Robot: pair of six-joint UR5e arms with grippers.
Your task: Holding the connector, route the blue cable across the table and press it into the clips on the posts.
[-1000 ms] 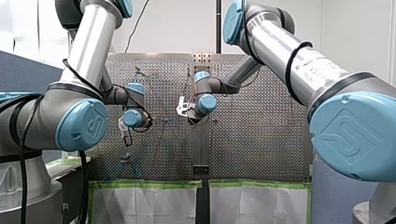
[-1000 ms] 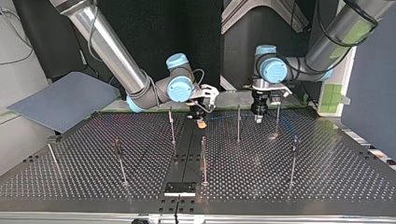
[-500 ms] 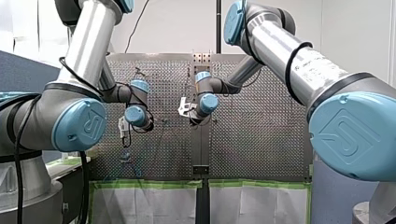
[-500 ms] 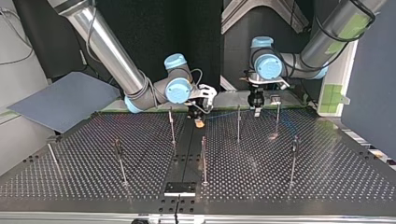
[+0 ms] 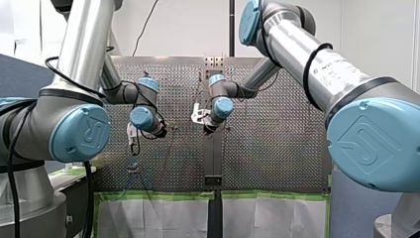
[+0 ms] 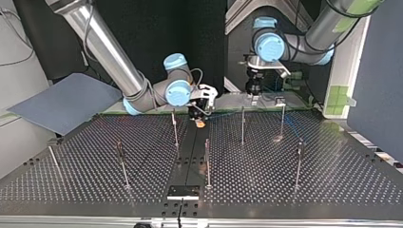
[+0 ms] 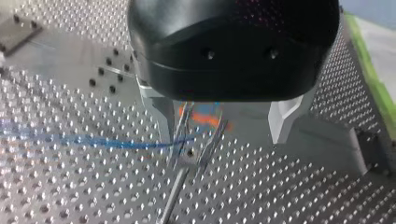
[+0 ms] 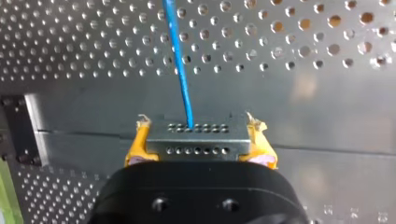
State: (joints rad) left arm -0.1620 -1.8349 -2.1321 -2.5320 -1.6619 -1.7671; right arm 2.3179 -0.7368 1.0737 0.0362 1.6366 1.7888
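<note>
Right wrist view: right gripper (image 8: 198,126), yellow pads (image 8: 137,142), clamped tight on the grey connector (image 8: 196,142) clear of the perforated table (image 8: 303,107). The blue cable (image 8: 180,65) leaves the connector and runs ahead across the holes. Left wrist view: left gripper (image 7: 222,135) spread wide, holding nothing, above a post (image 7: 175,186). The cable ends near that post's top.
</note>
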